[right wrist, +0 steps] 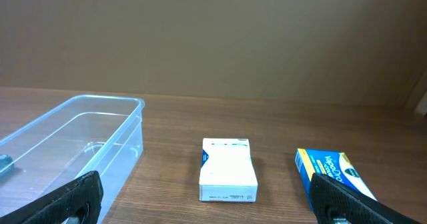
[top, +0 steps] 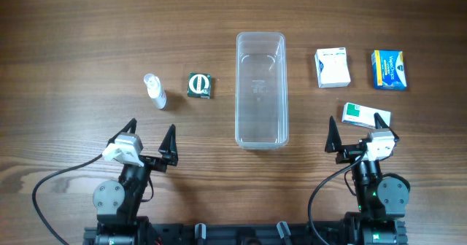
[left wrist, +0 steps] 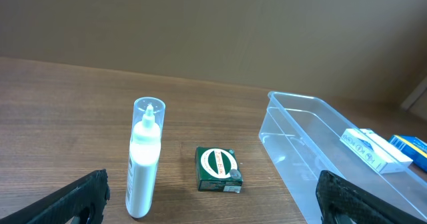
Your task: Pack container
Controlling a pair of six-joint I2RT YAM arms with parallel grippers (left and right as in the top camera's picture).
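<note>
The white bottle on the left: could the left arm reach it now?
Probably yes. The white bottle sits just ahead of the open left claw, with nothing between them.

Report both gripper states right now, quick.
Left gripper: open, holding nothing.
Right gripper: open, holding nothing.
</note>
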